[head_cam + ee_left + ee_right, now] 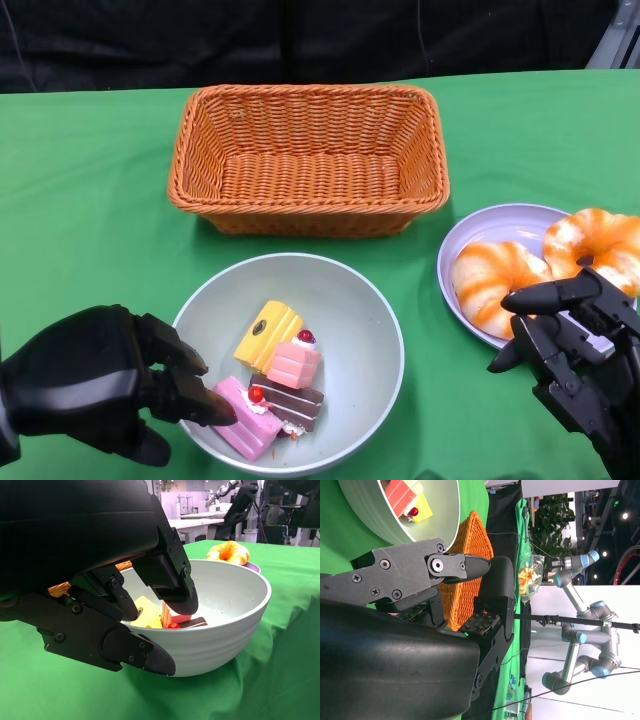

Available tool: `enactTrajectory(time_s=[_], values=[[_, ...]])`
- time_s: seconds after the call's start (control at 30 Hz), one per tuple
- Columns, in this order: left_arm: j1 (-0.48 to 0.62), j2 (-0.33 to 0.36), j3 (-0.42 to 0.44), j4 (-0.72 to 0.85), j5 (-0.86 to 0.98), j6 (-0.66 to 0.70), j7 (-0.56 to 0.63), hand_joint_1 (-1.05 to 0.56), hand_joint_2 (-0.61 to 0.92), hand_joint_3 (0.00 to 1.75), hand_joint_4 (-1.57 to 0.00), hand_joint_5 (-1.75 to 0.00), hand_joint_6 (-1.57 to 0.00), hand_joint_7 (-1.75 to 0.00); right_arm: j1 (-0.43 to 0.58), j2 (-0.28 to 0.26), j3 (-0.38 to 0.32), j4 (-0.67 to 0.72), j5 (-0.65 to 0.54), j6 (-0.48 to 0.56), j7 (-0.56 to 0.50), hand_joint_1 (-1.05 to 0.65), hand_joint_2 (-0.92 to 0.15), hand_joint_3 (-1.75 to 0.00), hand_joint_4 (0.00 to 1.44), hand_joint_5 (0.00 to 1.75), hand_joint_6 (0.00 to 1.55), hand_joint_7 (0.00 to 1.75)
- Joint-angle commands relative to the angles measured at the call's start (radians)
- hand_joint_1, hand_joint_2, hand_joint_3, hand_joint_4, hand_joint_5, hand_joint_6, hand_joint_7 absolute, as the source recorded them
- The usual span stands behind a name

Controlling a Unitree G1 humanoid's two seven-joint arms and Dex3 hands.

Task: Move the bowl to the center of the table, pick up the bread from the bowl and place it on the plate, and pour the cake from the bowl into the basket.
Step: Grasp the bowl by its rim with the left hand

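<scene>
Bread step looks done: two orange-and-white glazed bread rings sit on the pale lilac plate at counter right, none visible in the bowl. Pale grey-green ceramic bowl sits near centre of the green-cloth counter, just in front of the orange wicker basket, so the move-to-centre step looks done too.

Left: the pour. Yellow, pink and chocolate cake slices are in the bowl; basket shows nothing inside.

Left hand is open around the bowl's near-left rim, fingers over the lip inside, thumb outside. I judge it not yet gripped for the lift.

Right hand holds nothing, fingers apart, just beside the plate's near edge.

Obstacles: the basket's near wall needs clearing on the tip; the plate sits near the bowl's right.
</scene>
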State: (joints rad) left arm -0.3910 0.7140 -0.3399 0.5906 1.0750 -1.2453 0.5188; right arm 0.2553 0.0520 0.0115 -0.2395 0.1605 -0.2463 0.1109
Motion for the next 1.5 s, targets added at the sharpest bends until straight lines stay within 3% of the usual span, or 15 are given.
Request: enactTrajectory(time_s=[0.03,0.73,1.17,1.3,1.4,1.5], values=[[-0.02,0.008,-0.03,0.005,0.02,0.022,0.023,-0.45,0.8,0.01,-1.03,-0.05,-0.96,-0.03,0.007,0.0,-0.002,-0.011,-0.001,-0.006,-0.005,-0.23,-0.92,-0.29,0.67,1.47,0.69,1.09],[-0.065,-0.03,-0.178,0.012,0.025,0.155,0.002,-0.46,0.82,0.0,-1.05,-0.01,-1.0,-0.01,-0.002,0.007,-0.009,-0.003,0.016,-0.032,0.004,-0.23,-0.92,-0.3,0.67,1.47,0.68,1.09],[-0.082,-0.052,-0.245,-0.002,0.036,0.243,0.002,-0.48,0.85,0.01,-1.14,-0.02,-1.1,-0.02,0.005,0.012,-0.009,-0.015,0.027,-0.016,-0.003,-0.2,-0.92,-0.32,0.65,1.49,0.66,1.1],[-0.068,-0.048,-0.248,-0.03,0.023,0.288,-0.031,-0.5,0.87,0.01,-1.02,0.0,-1.0,0.0,0.006,0.013,-0.008,-0.015,0.032,-0.015,0.0,-0.2,-0.92,-0.32,0.65,1.49,0.65,1.11],[-0.051,-0.049,-0.242,-0.05,0.007,0.314,-0.047,-0.51,0.87,0.0,-0.79,0.0,-0.83,0.0,0.005,0.011,-0.009,-0.013,0.026,-0.018,-0.001,-0.21,-0.91,-0.33,0.65,1.49,0.65,1.11],[-0.034,-0.048,-0.236,-0.064,-0.007,0.333,-0.055,-0.52,0.86,0.0,-0.66,0.0,-0.72,0.0,0.005,0.011,-0.01,-0.014,0.029,-0.016,0.0,-0.21,-0.91,-0.34,0.65,1.49,0.64,1.11]])
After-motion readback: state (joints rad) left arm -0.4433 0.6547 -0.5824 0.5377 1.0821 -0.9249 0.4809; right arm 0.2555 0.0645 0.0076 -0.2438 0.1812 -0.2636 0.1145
